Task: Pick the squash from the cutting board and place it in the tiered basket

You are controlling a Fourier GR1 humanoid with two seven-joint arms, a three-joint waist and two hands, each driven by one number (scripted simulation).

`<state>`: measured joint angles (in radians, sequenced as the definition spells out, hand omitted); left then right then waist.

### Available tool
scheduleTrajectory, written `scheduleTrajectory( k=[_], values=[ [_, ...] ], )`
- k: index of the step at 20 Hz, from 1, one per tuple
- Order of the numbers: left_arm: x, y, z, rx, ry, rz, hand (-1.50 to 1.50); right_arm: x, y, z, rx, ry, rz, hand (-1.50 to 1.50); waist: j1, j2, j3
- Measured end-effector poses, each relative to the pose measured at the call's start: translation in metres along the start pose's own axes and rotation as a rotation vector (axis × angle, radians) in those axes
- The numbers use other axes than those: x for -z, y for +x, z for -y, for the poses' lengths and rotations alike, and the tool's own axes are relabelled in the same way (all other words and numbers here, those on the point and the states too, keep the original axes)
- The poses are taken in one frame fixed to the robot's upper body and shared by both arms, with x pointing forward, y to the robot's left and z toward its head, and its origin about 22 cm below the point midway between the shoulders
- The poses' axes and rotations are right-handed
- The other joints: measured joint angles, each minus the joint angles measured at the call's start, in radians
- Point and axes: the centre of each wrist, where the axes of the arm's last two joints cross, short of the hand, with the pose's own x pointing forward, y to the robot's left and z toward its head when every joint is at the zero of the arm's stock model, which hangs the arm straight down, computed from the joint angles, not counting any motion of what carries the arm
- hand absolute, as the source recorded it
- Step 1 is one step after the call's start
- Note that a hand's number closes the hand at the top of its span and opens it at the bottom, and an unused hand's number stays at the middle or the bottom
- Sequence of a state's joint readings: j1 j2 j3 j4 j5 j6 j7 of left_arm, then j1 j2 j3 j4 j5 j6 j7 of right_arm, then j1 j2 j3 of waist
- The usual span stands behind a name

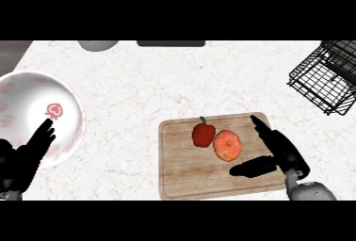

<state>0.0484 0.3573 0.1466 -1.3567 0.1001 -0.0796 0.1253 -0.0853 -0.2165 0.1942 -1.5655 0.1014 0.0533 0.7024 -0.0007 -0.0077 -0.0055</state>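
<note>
right hand (281, 149) fingers straight, thumb apart, beside squash (227, 145); left hand (28, 157) fingers straight; tiered basket (316, 87) cut off.

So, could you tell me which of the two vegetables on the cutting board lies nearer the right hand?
The round orange squash, right of the red pepper; it sits closer to the open right hand.

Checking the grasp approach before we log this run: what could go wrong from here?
1. The squash looks to lie right against the red pepper on the cutting board. The open right hand, coming from the squash's right, could shove both or catch the pepper too.
2. The tiered basket sits at the counter's far right, partly out of view. The carry could clip its wire rim.
</note>
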Motion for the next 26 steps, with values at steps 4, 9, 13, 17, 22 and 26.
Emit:
scheduleTrajectory(
  k=[4,9,13,17,22,26],
  values=[
    [-0.001,0.005,0.0,0.006,-0.001,-0.001,0.0,0.006,-0.002,-0.01,-0.002,0.002,0.012,-1.5,0.001,-0.001,-0.001],
    [-0.002,0.0,0.006,0.005,-0.001,0.001,0.0,0.016,0.003,-0.021,0.001,-0.001,0.007,-1.5,-0.001,-0.003,-0.003],
    [-0.004,-0.001,0.007,0.0,-0.004,-0.003,0.0,0.021,0.003,-0.031,-0.012,0.017,0.024,1.5,-0.001,-0.005,-0.005],
    [0.003,0.002,0.006,0.005,0.0,0.003,0.0,0.025,0.002,-0.032,-0.038,-0.014,0.106,1.5,-0.004,-0.005,-0.005],
    [0.001,-0.002,0.004,0.011,0.0,0.007,0.0,0.02,0.005,-0.034,-0.006,-0.079,0.161,1.5,-0.003,-0.002,-0.001],
    [-0.003,-0.003,0.004,0.0,0.001,0.004,0.0,0.01,0.001,-0.037,0.023,-0.141,0.176,1.5,-0.001,0.0,0.001]
  ],
)
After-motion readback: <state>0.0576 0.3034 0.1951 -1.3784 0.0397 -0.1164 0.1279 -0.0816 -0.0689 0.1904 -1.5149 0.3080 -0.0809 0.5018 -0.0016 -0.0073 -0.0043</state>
